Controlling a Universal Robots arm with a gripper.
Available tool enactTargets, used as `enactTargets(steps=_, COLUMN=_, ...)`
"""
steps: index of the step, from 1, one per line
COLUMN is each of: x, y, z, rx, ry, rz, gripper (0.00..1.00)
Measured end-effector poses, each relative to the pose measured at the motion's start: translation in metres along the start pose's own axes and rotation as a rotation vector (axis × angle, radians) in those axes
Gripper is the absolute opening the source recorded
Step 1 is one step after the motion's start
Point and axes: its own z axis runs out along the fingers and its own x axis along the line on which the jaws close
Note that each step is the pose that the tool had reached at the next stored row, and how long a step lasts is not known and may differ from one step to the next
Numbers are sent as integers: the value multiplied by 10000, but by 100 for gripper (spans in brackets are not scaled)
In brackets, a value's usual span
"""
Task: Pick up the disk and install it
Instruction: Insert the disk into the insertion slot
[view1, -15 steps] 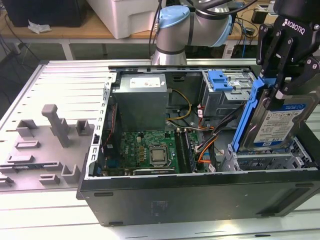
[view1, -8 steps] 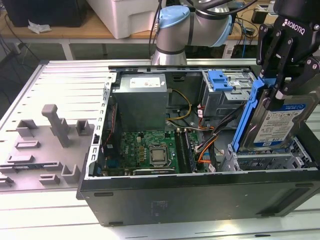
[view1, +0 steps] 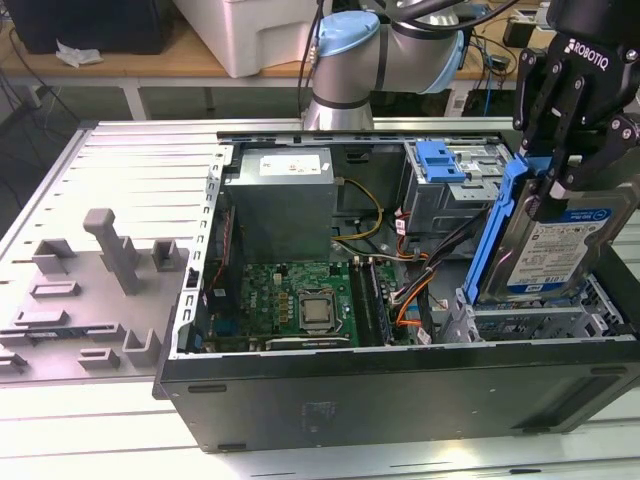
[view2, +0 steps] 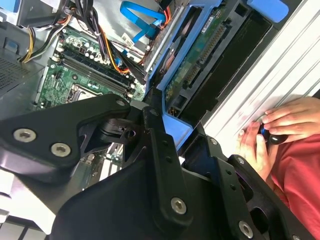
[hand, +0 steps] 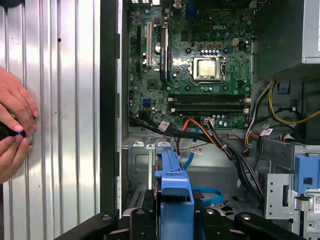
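Nearest us in the exterior view, the black wall of the open computer case (view1: 400, 390) runs across the lower frame, on a ribbed metal table (view1: 60, 430). Just behind that wall, at the right of the frame, the disk (view1: 555, 250) stands on edge with its label toward us and its blue frame on the exterior view's left. Its lower end is down at the silver drive bay (view1: 530, 320) (we cannot tell if it touches). The gripper (view1: 558, 195) hangs at the upper right, claw clamped on the disk's top edge. The first wrist view shows the same grip on the blue frame (hand: 174, 197). In mid frame lie the motherboard (view1: 290, 300) and a bundle of cables (view1: 415, 285). A grey moulded fixture (view1: 110, 255) sits at the left. Farther back are a grey metal box (view1: 278, 200) and a blue latch (view1: 440, 162), with the arm (view1: 385, 45) at the top. In both wrist views a person's hands (hand: 17, 107) (view2: 287, 117) rest on the table beside the case.
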Motion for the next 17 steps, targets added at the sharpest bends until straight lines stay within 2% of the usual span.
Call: enactTargets(steps=17, x=1, y=-1, z=-13, rx=-7, ry=8, rz=22, gripper=37)
